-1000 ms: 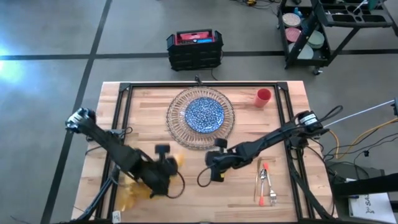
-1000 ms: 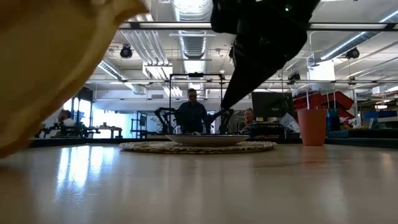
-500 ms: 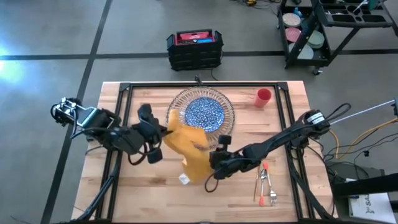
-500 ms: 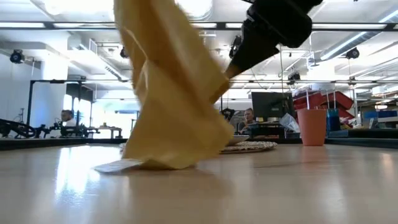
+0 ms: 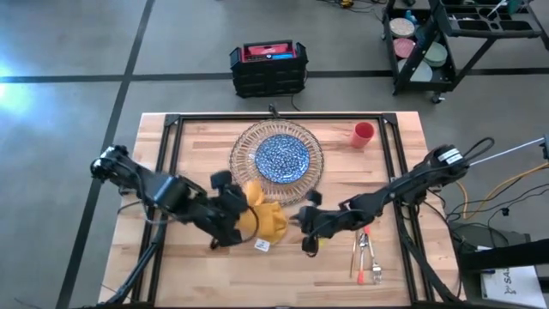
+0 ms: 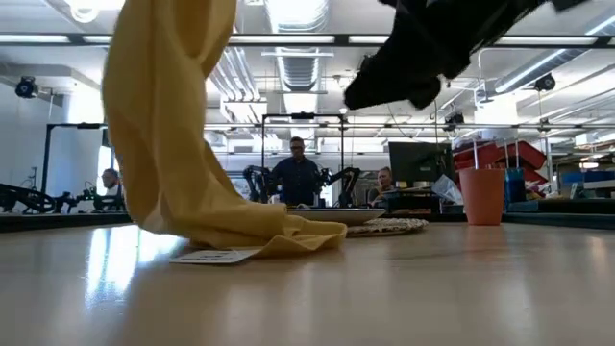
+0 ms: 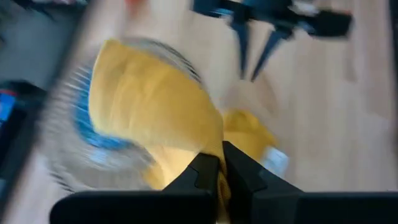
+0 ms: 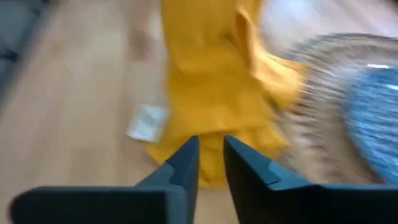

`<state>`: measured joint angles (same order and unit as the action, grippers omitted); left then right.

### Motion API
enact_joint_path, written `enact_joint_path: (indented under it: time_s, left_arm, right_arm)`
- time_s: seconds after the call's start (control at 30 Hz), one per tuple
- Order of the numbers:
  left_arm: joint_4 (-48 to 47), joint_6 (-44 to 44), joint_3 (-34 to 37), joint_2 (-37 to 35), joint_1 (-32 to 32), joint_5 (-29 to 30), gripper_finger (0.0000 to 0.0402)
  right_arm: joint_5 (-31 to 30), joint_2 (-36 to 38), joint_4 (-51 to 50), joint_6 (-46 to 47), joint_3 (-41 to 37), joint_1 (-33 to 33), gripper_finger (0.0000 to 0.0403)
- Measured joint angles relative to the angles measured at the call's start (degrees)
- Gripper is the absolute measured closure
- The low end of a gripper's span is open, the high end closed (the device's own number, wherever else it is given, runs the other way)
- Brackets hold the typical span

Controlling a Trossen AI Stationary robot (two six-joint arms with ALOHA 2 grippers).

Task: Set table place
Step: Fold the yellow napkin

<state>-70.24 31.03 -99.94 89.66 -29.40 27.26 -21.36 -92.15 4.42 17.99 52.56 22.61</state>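
From above, the yellow napkin (image 5: 260, 221) lies bunched on the counter (image 5: 395, 271) just before the woven placemat (image 5: 276, 162) and its blue plate (image 5: 282, 157), with the left gripper (image 5: 233, 225) at its one side and the right gripper (image 5: 307, 225) at the other. The low view shows the napkin (image 6: 183, 163) hanging from above, its lower folds resting on the counter (image 6: 384, 288). In the left wrist view the jaws are pressed together, pinching the cloth (image 7: 155, 124); in the right wrist view the jaws stand slightly apart, holding nothing, just short of the napkin (image 8: 211, 81).

Mustard-yellow cloth napkin (image 5: 262, 220), blue-speckled round plate (image 5: 282, 157) on tan woven round placemat (image 5: 249, 137), small red cup (image 5: 363, 134), pale wood table (image 5: 403, 129).
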Motion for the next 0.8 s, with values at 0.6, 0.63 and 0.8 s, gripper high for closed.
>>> enact_joint_path:
  time_s: [0.6,0.63,0.8]
  left_arm:
    - [-0.5,12.5,0.0,6.1,-7.9,-4.0,0.0402]
    - [-0.6,12.7,0.0,6.1,-8.0,-3.8,0.0402]
    - [-1.3,13.7,0.0,6.1,-8.8,-3.8,0.0402]
  right_arm:
    - [10.6,-18.1,10.6,-7.7,6.6,-11.4,0.0247]
    - [10.7,-18.8,10.5,-8.1,7.3,-11.5,0.0249]
    - [10.8,-20.4,9.2,-9.0,9.3,-12.4,0.0256]
